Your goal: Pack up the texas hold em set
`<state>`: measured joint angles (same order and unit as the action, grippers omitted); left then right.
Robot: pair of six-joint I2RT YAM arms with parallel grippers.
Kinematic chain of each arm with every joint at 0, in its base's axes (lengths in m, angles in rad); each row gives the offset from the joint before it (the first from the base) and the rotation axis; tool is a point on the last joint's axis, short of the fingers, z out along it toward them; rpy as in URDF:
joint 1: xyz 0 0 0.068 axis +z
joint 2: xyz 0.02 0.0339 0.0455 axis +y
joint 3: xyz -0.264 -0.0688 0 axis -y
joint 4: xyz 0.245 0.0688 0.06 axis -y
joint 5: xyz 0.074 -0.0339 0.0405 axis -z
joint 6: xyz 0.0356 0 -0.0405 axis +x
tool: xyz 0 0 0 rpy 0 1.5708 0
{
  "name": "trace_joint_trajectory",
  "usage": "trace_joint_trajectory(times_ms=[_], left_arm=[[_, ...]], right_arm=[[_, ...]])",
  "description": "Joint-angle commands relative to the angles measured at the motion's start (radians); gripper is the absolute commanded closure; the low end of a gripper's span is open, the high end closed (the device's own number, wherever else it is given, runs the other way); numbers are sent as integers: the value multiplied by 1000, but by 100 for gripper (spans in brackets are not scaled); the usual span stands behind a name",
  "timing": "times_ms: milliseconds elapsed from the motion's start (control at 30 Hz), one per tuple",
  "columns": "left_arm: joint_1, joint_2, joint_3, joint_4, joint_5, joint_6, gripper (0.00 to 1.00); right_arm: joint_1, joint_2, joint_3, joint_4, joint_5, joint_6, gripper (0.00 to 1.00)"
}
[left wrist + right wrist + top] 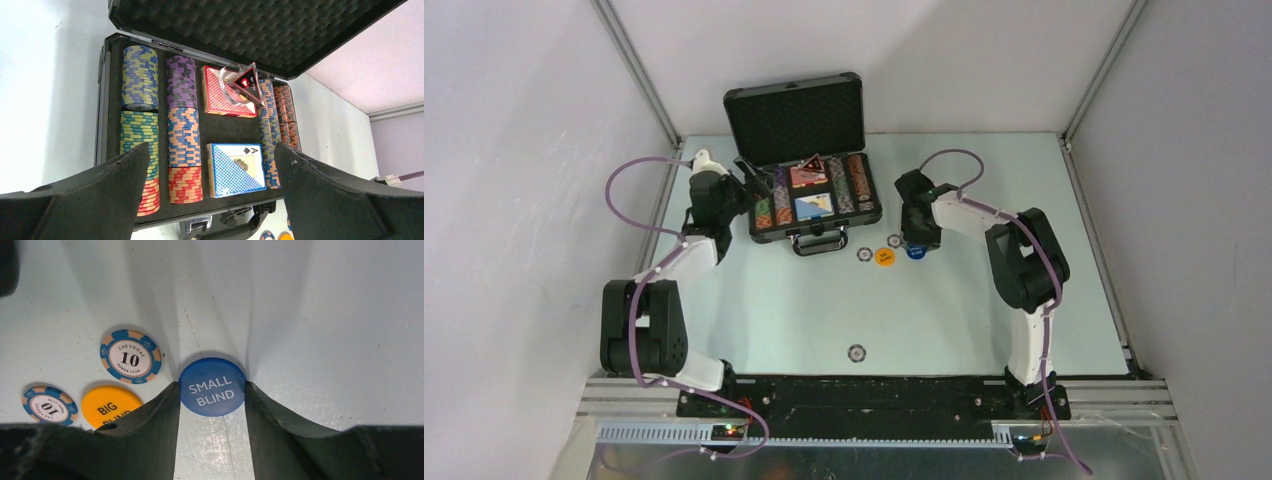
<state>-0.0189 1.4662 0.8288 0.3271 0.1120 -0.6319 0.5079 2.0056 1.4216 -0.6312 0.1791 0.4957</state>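
**Hold'em set: right gripper on the small blind button**

Top view: the black briefcase (pixel 796 118) stands open at the far side of the bench (pixel 984 330), lid up and handle on the near side. I see the left gripper (pixel 749 180) just left of the case. The right gripper (pixel 916 240) is down at the blue button (pixel 915 252), near and right of the case. The orange button (pixel 884 258) lies just left of that. A lone chip (pixel 856 352) lies near the arm bases.

Left wrist: the left gripper (pixel 211 147) is released, fingers spread wide over the case. Inside are the chip rows (pixel 140 75) and the red-patterned deck (pixel 217 97) on the far side, with the dark triangular marker (pixel 248 82) on it. A blue-backed deck (pixel 235 170) sits nearer.

Right wrist: the right gripper (pixel 211 385) is grasping the blue button (pixel 212 400), marked SMALL BLIND. Its fingers touch both edges, and the button lies flat. Two "10" chips (pixel 131 356) lie to the left.
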Motion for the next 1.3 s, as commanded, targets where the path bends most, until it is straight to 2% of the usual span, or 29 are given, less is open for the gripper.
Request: trace_joint_trajectory(times_ms=[0,500,600,767,867,933,1267], left_arm=[[8,-1,46,19,10,-11,2],[9,-2,44,19,11,-11,2],[8,-3,43,18,8,-10,2],[8,-1,45,19,13,-12,2],[8,0,46,18,14,-12,2],[8,0,45,18,14,-12,2],[8,2,47,18,14,-12,2]], right_arm=[[12,-54,39,-19,24,-25,52],[41,-52,245,-86,35,-48,50],[18,-62,230,-82,45,-41,48],[-7,-110,100,-14,-28,-25,38],[10,-98,78,2,-50,-24,29],[29,-82,85,1,-59,-24,26],[98,21,163,-28,-74,17,24]])
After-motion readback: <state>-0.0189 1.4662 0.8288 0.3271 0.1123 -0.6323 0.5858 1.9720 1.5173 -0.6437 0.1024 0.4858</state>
